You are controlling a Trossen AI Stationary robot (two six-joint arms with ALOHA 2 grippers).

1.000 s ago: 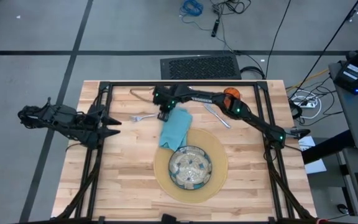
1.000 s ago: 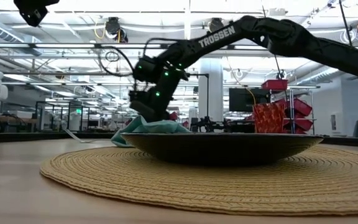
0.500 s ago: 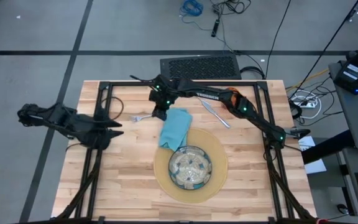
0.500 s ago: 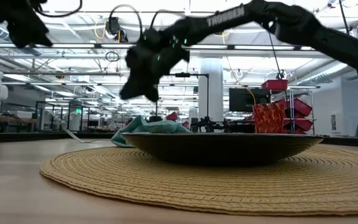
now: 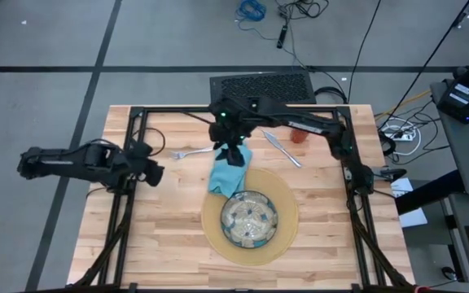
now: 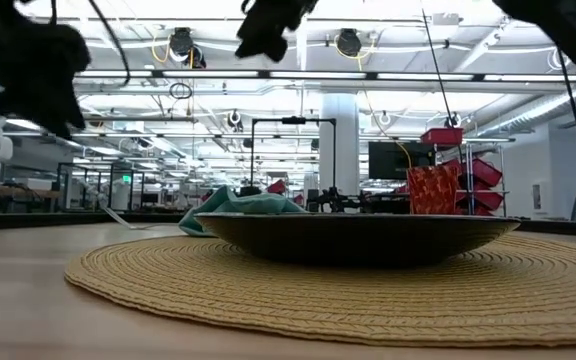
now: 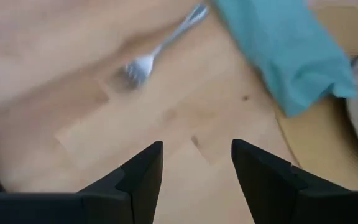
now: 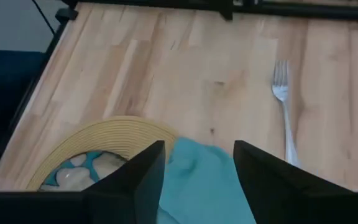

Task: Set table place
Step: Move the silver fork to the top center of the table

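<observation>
The teal napkin [image 5: 228, 169] lies flat on the table [image 5: 161, 236], its near end over the far rim of the round tan mat [image 5: 287, 213]. The patterned plate [image 5: 249, 220] sits on the mat. A fork [image 5: 187, 153] lies left of the napkin. The knife and the orange cup [image 5: 300, 134] are to its right. My right gripper [image 8: 197, 155] hangs open high above the napkin [image 8: 204, 180], touching nothing. My left gripper [image 7: 197, 155] is open over bare wood near the table's left edge, pointing toward the fork [image 7: 160, 46].
Black frame rails [image 5: 129, 212] run along the table's left, far and right sides. A dark grille [image 5: 263, 85] lies on the floor beyond the far edge. Bare wood lies left of the mat and along the near edge.
My right gripper has let go of the napkin and risen steeply, drifting a little toward the table's right; the napkin stays where it lay. My left gripper has come down and moved slightly toward the table's left, turning its fingers toward the fork.
</observation>
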